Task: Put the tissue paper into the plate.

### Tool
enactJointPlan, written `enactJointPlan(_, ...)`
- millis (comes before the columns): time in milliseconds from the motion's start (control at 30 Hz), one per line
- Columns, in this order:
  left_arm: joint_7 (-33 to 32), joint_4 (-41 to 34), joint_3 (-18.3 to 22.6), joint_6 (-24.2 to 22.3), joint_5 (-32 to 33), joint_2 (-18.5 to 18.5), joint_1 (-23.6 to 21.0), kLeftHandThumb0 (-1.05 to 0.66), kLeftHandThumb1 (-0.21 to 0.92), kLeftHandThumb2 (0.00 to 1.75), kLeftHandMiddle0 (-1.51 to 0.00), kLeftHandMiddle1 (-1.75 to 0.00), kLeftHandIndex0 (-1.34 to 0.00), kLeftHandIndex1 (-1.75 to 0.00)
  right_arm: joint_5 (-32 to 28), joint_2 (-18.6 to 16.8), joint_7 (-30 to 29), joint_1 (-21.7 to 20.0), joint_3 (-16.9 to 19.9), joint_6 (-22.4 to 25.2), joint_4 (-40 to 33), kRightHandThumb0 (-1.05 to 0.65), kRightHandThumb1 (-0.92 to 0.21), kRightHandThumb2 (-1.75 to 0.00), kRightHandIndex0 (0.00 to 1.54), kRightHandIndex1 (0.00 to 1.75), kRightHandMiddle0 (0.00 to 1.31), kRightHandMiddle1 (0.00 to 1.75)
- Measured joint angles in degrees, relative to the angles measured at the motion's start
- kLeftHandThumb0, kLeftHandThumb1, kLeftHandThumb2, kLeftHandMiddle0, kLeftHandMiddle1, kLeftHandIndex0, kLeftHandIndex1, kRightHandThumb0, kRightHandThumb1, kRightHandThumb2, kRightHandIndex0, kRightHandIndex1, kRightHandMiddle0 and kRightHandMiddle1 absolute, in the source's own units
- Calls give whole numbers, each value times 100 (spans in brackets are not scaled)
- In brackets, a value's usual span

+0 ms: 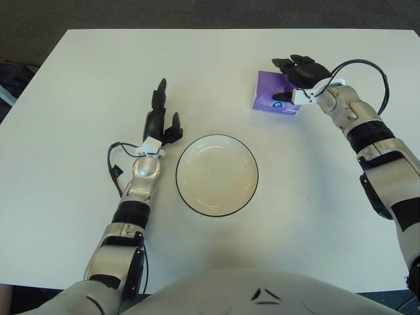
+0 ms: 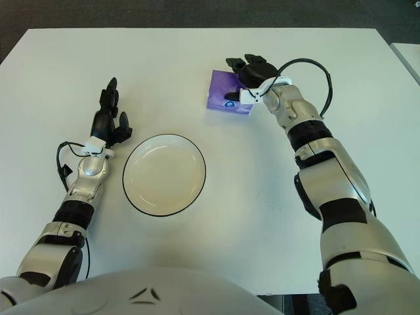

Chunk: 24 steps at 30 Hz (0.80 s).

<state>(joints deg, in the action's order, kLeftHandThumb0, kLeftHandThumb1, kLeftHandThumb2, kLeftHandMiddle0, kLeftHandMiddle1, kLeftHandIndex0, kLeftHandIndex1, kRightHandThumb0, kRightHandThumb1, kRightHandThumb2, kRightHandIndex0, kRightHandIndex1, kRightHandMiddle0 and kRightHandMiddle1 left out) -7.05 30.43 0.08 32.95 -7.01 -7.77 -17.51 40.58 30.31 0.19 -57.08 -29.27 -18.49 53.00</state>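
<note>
1 purple tissue pack [image 1: 269,92], 1 plate [image 1: 216,175], well apart on white table [image 1: 79,98]. Right hand [image 1: 298,73] over pack, fingers spread, grasp unclear. Left hand [image 1: 161,118] beside plate's left rim, fingers apart.

Glossy plate [image 1: 216,175], matt white table [image 1: 92,72]

Even, bright overhead light washed the white table [image 1: 79,216], leaving only faint, soft shadows beside the plate [image 1: 216,175] and arms; no harsh glare; the floor beyond the far edge stayed dark; focus was sharp throughout
</note>
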Motion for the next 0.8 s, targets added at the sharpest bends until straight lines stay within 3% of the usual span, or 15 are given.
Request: enactJointPlan(800,-1,13,0,-1,-26,0,1,-83,92,90,-15,-1,0,-34,632,41,-454,-48,-596,-257,42,-77,-92,-60,0,0,0,2)
